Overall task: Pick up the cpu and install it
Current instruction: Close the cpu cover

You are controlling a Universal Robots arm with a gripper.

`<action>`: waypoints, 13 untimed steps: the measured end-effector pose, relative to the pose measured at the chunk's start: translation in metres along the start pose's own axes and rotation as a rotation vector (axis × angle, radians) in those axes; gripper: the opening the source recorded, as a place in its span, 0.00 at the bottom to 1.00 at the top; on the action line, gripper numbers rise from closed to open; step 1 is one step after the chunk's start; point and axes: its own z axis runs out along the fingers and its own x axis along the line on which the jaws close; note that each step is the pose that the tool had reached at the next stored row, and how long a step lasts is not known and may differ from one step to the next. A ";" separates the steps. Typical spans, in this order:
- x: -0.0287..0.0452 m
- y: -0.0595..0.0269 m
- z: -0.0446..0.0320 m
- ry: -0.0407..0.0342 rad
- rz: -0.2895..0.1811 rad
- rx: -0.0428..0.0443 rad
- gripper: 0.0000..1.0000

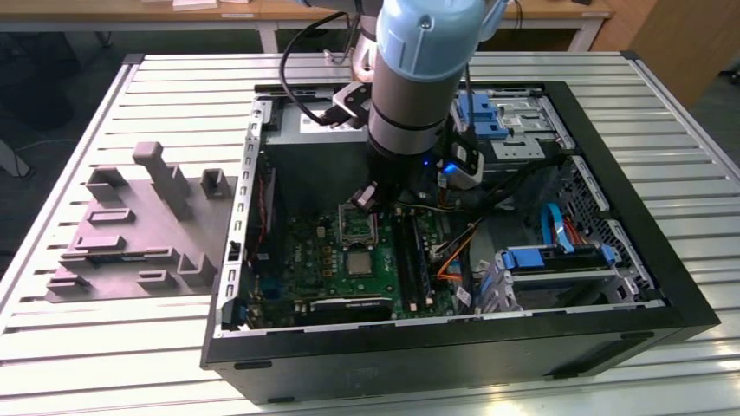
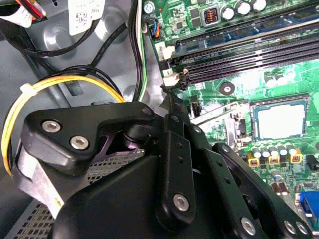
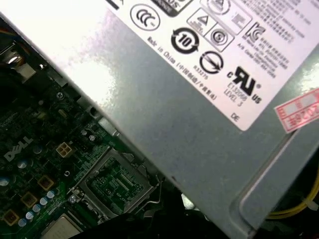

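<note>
Exterior view: the gripper [image 1: 370, 198] hangs low inside the open computer case [image 1: 647, 286], centre frame, just above the open metal frame of the cpu socket [image 1: 356, 227] on the green board [image 1: 329, 273]; I cannot tell whether it is open or closed. The cpu [image 1: 362, 263] lies flat on the board just below that frame, apart from the gripper, its pale silver top also clear in the second wrist view [image 2: 279, 122] [image 3: 62, 230].

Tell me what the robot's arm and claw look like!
The arm is a fat round tube with a light blue top and a grey lower part. A black cable loops beside it. In the second wrist view the gripper's black links carry shiny silver screws.
</note>
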 end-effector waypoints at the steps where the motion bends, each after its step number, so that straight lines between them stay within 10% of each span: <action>1: -0.0003 0.0004 -0.0009 0.0028 -0.001 0.0028 0.11; 8: -0.0018 0.0025 -0.0050 0.0235 -0.008 0.0227 0.11; 13: -0.0019 0.0027 -0.0056 0.0243 -0.009 0.0236 0.11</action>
